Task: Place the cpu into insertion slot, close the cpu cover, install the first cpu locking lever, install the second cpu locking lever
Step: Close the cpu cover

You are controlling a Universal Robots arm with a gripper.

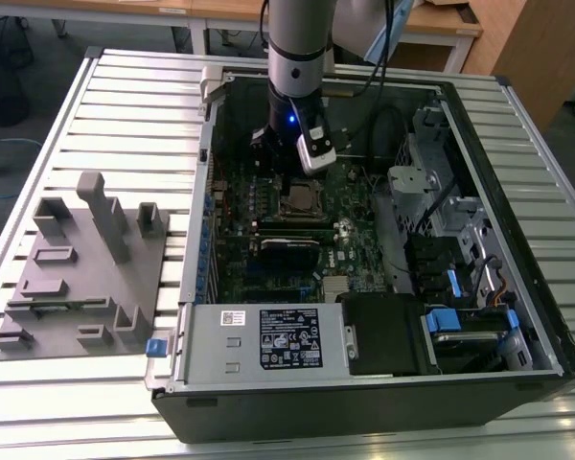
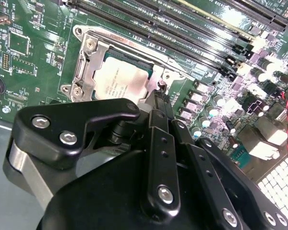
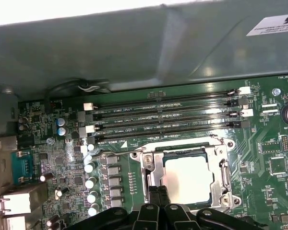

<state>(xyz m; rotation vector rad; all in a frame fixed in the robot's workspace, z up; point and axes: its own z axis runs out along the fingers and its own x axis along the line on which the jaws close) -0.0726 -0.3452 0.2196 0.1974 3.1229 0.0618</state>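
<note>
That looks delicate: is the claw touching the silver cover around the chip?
Cannot tell. In both wrist views the claw overlaps the cpu cover's edge, hiding any contact or gap.

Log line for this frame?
cpu seated | cpu cover down over it | gripper at cover's edge | fingers shut

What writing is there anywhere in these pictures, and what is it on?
Black label on the silver box: print too small to read.
Barcode sticker beside it: unreadable.
White sticker on the case wall: blurred, cut off.
White lettering by the memory slots: partly readable, "DIMM" and "CPU1".
Faint marks on the cpu: unreadable.
Lettering by the coin cell: "BATTERY".
</note>
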